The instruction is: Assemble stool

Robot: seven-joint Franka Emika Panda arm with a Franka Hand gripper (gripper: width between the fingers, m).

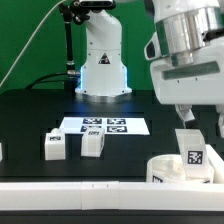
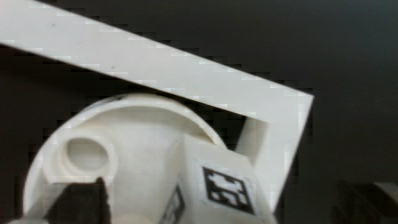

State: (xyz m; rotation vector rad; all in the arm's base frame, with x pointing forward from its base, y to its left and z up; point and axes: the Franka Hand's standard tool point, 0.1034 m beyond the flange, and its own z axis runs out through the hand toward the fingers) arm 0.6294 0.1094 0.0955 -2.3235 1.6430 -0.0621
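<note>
Exterior view, leg [image 1: 190,152] upright on seat [image 1: 163,172], long axis vertical, gripper [image 1: 198,118] spread, empty

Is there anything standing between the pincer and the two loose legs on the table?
Nothing visible. The pincer hangs above the seat; both loose legs sit on the black table toward the exterior view's left.

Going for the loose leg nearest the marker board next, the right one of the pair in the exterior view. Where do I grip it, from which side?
Probably straight down from above, fingers on the two flat side faces of that leg. It sits free on the table, with a gap to the other loose leg on one side and bare table on the other.
</note>
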